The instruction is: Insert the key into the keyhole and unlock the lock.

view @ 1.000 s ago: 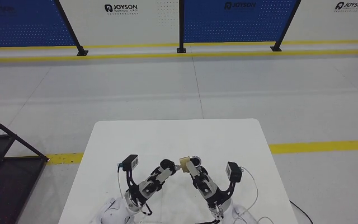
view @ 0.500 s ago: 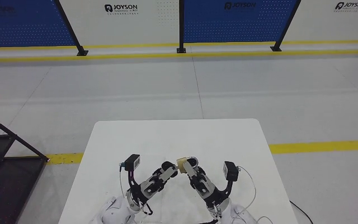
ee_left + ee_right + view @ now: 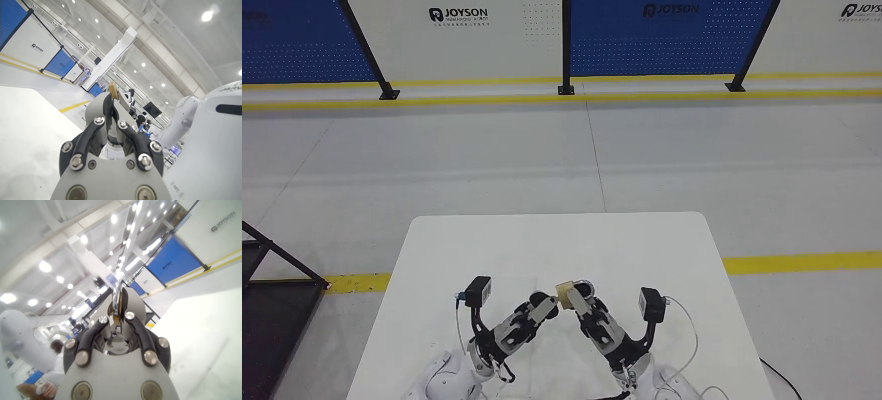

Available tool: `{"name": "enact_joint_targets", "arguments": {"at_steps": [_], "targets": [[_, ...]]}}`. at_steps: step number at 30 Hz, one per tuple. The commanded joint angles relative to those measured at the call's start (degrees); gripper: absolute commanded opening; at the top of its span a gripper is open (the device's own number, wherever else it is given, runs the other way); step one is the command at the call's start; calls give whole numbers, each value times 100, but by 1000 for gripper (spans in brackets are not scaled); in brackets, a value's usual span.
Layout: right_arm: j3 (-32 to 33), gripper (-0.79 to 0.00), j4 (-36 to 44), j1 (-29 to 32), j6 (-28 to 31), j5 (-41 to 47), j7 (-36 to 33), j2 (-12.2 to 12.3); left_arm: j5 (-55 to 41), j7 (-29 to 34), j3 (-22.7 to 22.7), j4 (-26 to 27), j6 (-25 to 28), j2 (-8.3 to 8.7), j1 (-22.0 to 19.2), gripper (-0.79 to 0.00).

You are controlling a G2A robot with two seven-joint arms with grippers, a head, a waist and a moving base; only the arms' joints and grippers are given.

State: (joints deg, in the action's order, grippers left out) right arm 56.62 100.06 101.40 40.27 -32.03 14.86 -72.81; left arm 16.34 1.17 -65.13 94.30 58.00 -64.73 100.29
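From above, my right tool has brought the lock closer to my left tool, above the table. They now meet, so I judge insertion is starting. My left wrist view shows narrow fingers just before the lock, presumably pinching the hidden key. My right wrist view shows fingers clamped on the lock. Panels beyond the lock carry printed logos, which I leave unread.

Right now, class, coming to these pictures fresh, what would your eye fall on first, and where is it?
First, the brass padlock, clamped between the fingers of the right gripper and held up over the near part of the white table. Next, the left gripper, fingers pressed together, its tip meeting the padlock from the other side. Any key between them is too hidden to make out.
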Motion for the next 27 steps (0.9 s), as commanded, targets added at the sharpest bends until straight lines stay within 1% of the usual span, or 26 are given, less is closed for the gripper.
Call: {"name": "enact_joint_targets", "arguments": {"at_steps": [1, 4, 12, 16, 20, 24, 27], "targets": [[1, -785, 5, 6, -9, -4, -9, 2, 253, -165, -30, 13, 0, -19, 26, -785], [6, -785, 16, 17, -35, -2, -18, 4, 573, -405, -66, 36, -1, -48, 68, -785], [31, -785, 59, 55, -83, 14, -77, 16, 2005, -1368, -201, 153, -244, -156, 236, -785], [37, -785, 74, 65, -92, 32, -112, 22, 2778, -2036, -231, 198, -478, -217, 300, -785], [43, -785, 82, 68, -104, 56, -150, 27, 3600, -2792, -199, 227, -856, -280, 329, -785], [45, -785, 89, 72, -116, 61, -178, 31, 4785, -3665, -137, 219, -1510, -329, 342, -785], [48, -785, 97, 74, -134, 75, -199, 34, 5479, -4292, -50, 152, -1881, -347, 348, -785]]}}
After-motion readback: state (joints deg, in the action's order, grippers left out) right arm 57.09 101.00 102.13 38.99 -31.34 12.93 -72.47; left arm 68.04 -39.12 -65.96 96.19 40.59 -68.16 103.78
